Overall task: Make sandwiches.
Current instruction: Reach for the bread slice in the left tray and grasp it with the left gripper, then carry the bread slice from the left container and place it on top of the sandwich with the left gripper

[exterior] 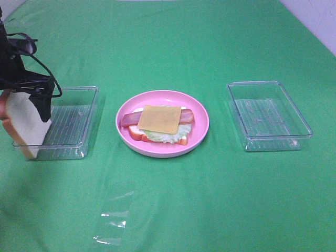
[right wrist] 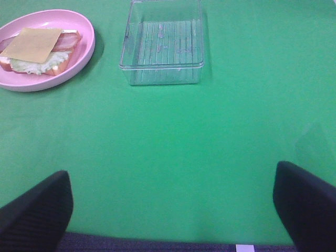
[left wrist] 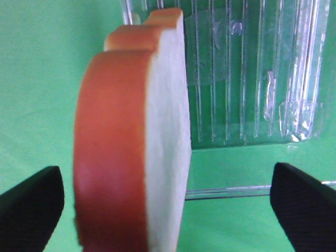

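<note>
A partial sandwich [exterior: 160, 123] lies on the pink plate [exterior: 163, 153]: a bread slice, lettuce, bacon strips and a cheese square on top. It also shows in the right wrist view as the stack [right wrist: 37, 50] on the plate [right wrist: 79, 68]. A second white bread slice [exterior: 22, 126] with orange-brown crust stands on edge at the far left, against the left tray. My left gripper [exterior: 37, 111] straddles it. In the left wrist view the slice [left wrist: 131, 152] stands between the wide-apart fingers [left wrist: 31, 207] with a gap on each side. My right gripper [right wrist: 170, 210] is open over bare cloth.
Two clear plastic trays sit on the green cloth, the left tray [exterior: 73, 122] [left wrist: 252, 79] beside the bread slice and the right tray [exterior: 269, 115] [right wrist: 163, 47] right of the plate. A clear plastic sheet [exterior: 113, 220] lies near the front edge.
</note>
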Motion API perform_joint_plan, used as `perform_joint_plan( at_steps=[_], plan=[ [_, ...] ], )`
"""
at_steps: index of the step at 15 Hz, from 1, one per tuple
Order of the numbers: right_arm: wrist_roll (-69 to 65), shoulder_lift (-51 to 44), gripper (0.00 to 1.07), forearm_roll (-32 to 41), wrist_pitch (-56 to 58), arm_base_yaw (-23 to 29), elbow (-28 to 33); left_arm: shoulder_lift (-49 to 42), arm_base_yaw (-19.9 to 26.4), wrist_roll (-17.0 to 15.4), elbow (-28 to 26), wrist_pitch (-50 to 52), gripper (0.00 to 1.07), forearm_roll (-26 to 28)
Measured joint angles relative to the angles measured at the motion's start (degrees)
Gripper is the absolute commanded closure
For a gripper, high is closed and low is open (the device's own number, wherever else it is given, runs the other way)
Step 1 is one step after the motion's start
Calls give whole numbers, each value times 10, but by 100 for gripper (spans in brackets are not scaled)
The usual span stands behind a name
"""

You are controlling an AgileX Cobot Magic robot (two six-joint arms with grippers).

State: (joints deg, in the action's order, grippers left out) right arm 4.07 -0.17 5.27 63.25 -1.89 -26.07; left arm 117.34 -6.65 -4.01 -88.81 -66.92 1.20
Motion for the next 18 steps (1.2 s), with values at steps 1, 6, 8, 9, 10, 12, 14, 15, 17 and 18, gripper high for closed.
perform_joint_plan(
  at_steps=[1, 6, 8, 9, 10, 12, 14, 15, 17, 18],
  plan=[
    [0, 0, 9, 0, 0, 0, 0, 5, 0, 2, 0, 0, 12, 0],
    [0, 0, 9, 0, 0, 0, 0, 6, 0, 6, 0, 12, 98, 0],
    [0, 0, 9, 0, 0, 0, 0, 6, 0, 6, 0, 12, 106, -1],
    [0, 0, 9, 0, 0, 0, 0, 6, 0, 6, 0, 12, 106, -1],
    [0, 0, 9, 0, 0, 0, 0, 6, 0, 6, 0, 12, 106, -1],
    [0, 0, 9, 0, 0, 0, 0, 6, 0, 4, 0, 12, 106, -1],
    [0, 0, 9, 0, 0, 0, 0, 6, 0, -1, 0, 12, 106, -1],
    [0, 0, 9, 0, 0, 0, 0, 6, 0, -2, 0, 12, 107, -1],
    [0, 0, 9, 0, 0, 0, 0, 6, 0, -2, 0, 12, 107, 0],
    [0, 0, 9, 0, 0, 0, 0, 6, 0, -3, 0, 12, 107, 0]
  ],
)
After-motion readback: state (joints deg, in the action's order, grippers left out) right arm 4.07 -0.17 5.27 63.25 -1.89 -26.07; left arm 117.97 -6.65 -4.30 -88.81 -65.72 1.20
